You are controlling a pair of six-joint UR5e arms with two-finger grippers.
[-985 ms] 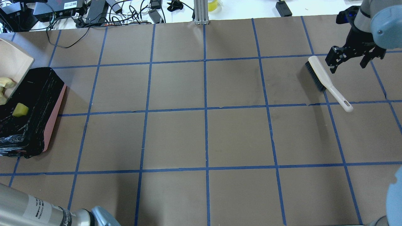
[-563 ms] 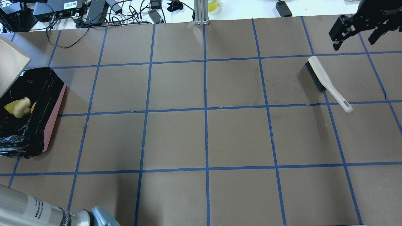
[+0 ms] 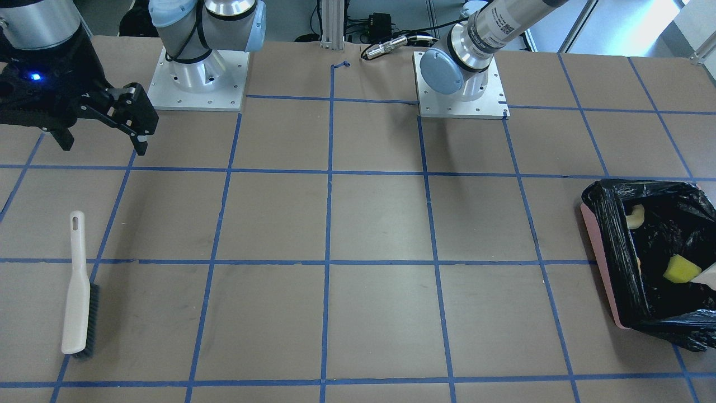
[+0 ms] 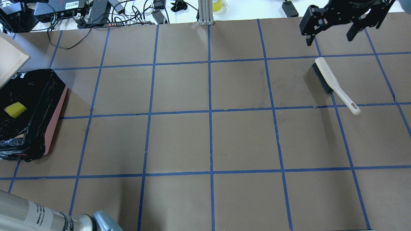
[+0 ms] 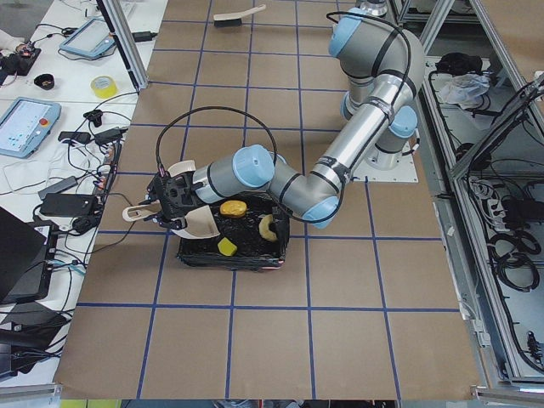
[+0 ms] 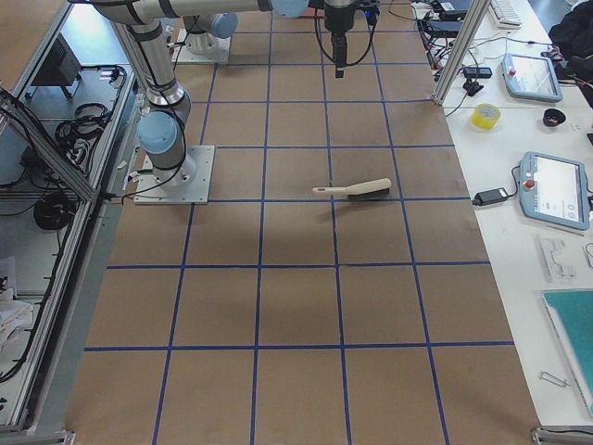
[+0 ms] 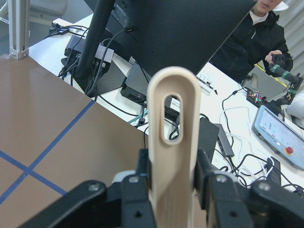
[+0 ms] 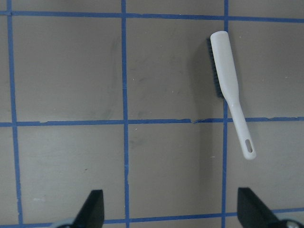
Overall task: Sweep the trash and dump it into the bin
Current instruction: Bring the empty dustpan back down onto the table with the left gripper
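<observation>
Dump step, judged done: trash (image 5: 226, 246) lies inside bin (image 3: 599, 246); left claw (image 7: 172, 167) clamped on handle (image 7: 173, 118) of tipped dustpan (image 5: 197, 223) at bin's edge; right claw (image 4: 329, 36) wide open, empty, above brush (image 4: 324, 77); next, set dustpan on tabletop (image 4: 179, 141).

1. Bin (image 4: 58, 109): cut by L edge in overhead view and by R edge in front view, so its outer side is out of frame in both.
2. Trash: overhead shows only the yellow-green wedge (image 4: 14, 109). Rind slice (image 3: 635, 216) is partly sunk in bag folds. Golden-brown lump (image 5: 232, 207) shows only in L side view, too small for detail.
3. Dustpan (image 4: 9, 59): just a corner overhead. L wrist cam shows only its handle (image 7: 172, 142); pan body is below frame.
4. Left gripper (image 7: 172, 190): blurred close-up, cut by bottom edge, clamped on handle.
5. Right gripper (image 4: 329, 41): top cut off overhead. R wrist cam shows only two fingertips (image 8: 95, 209), wide apart, at bottom edge.
</observation>
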